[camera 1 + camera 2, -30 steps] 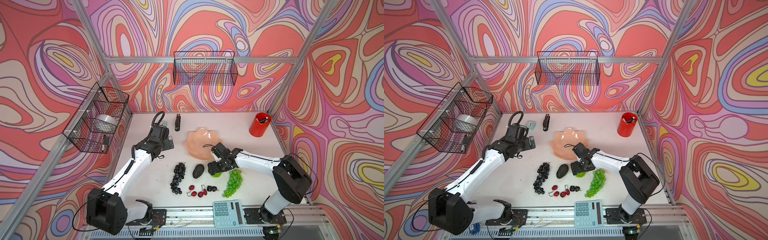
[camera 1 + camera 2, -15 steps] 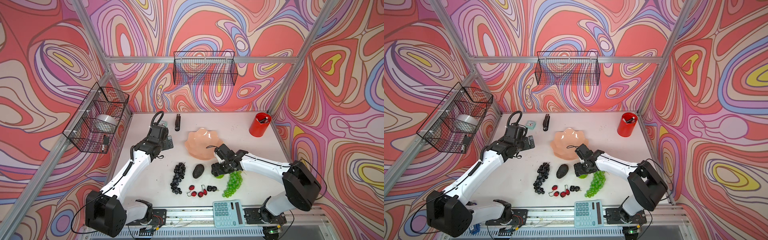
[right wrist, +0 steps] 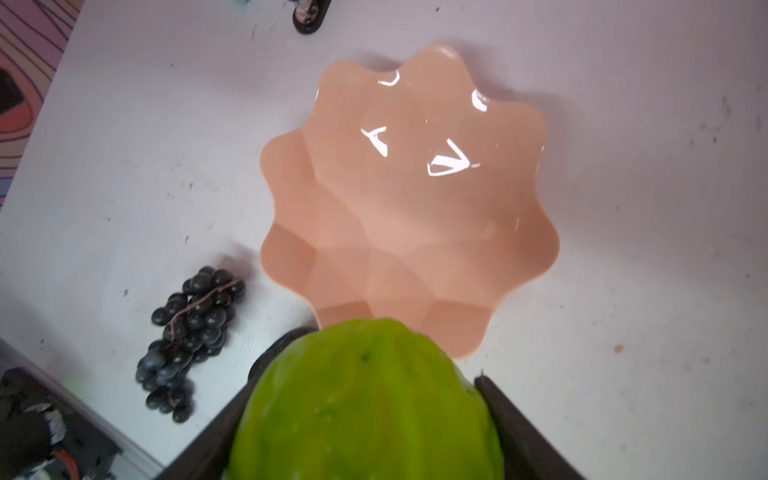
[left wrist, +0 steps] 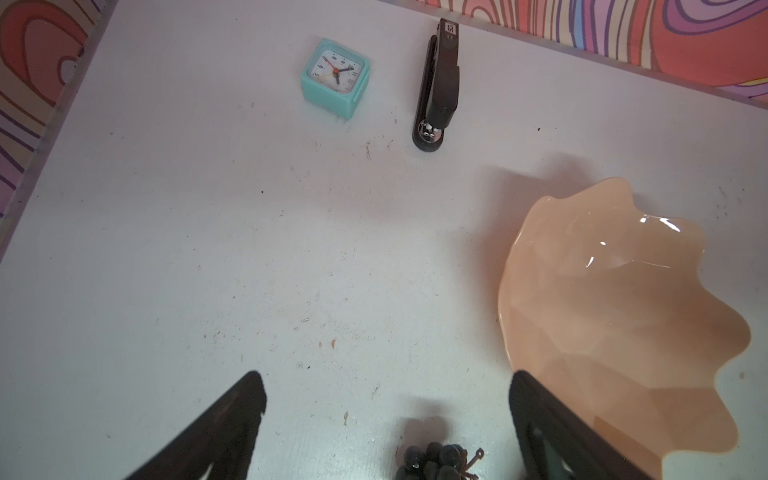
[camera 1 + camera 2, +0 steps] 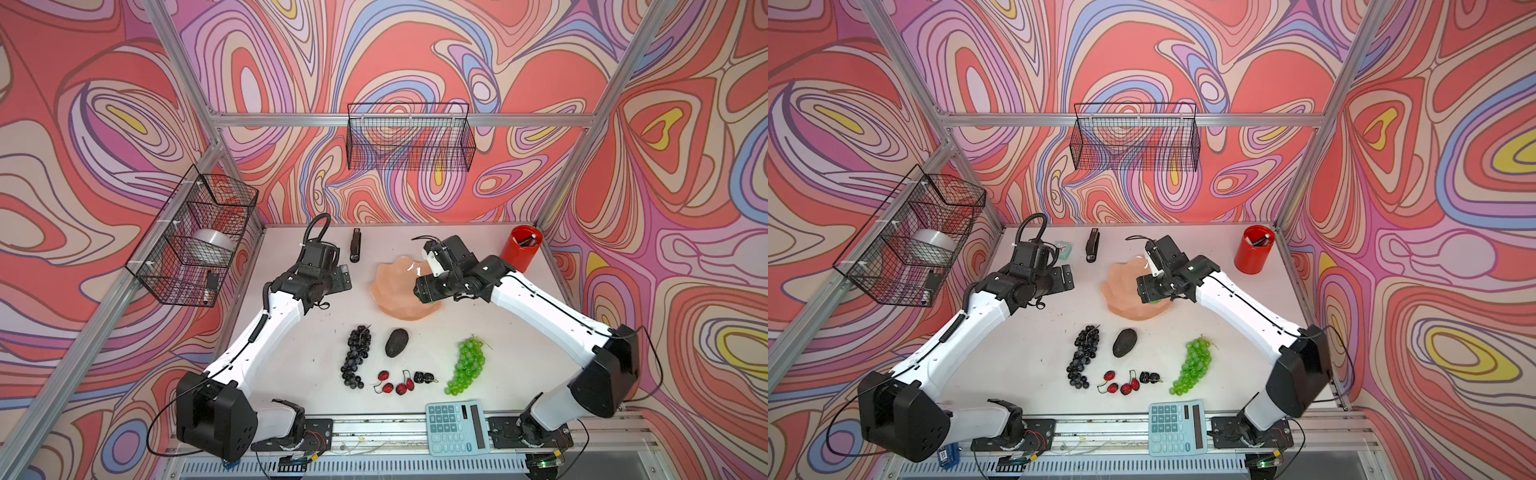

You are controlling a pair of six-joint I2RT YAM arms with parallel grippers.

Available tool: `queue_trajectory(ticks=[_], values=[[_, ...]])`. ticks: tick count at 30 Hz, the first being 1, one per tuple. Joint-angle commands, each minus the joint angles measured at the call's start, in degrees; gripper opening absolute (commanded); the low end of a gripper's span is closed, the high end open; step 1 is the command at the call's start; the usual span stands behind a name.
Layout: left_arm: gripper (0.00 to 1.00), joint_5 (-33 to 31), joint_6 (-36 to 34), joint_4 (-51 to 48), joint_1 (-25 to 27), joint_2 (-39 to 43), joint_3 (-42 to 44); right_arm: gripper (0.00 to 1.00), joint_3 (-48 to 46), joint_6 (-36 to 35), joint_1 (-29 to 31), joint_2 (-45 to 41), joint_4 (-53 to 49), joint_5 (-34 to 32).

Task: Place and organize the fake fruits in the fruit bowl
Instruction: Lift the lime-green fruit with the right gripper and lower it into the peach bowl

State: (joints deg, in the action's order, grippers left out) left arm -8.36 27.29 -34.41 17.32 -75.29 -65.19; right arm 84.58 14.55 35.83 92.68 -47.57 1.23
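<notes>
White tabletop with pink and red swirl walls around it: this is your scene. Your right gripper is clenched on the lime-green ball, one finger on each side. It holds the ball in the air over the edge of the fruit bowl that faces the robot's base. In both top views only a sliver of green shows under the gripper.

Your left gripper stands wide apart with nothing between its fingers, above bare table just left of the bowl.

Between the bowl and the base lie the dark purple grape bunch, the dark avocado just beside it, and the translucent green grape bunch further right. The red cherries and the black berries lie closer to the base.
</notes>
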Motion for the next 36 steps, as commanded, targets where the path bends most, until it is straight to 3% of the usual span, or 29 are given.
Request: queue_trajectory(ticks=[1, 7, 13, 24, 27, 36], values=[[0.95, 0.92, 1.16, -2.81, 0.17, 2.57, -0.84, 0.61, 3.39, -6.33, -3.61, 7.75, 1.82, 2.46], [0.93, 3.62, 1.86, -3.95, 0.15, 4.53, 0.67, 0.61, 13.78, -11.26, -5.01, 21.91, 2.14, -0.41], [0.94, 8.77, 0.97, -7.57, 0.15, 2.15, -1.03, 0.62, 15.14, -10.54, -5.69, 27.21, 5.54, 1.6], [0.96, 9.47, 1.71, -7.93, 0.16, 2.16, -1.18, 0.62, 16.88, -10.85, -5.78, 33.95, 6.7, 0.52], [0.97, 12.62, 0.64, -8.1, 0.15, 1.61, -1.88, 0.64, 17.85, -11.28, -5.86, 34.79, 6.6, 0.48], [1.0, 12.08, 0.95, -12.37, 0.1, 0.07, -4.75, 0.91, 19.35, -12.08, -5.85, 35.13, 5.0, 0.96]])
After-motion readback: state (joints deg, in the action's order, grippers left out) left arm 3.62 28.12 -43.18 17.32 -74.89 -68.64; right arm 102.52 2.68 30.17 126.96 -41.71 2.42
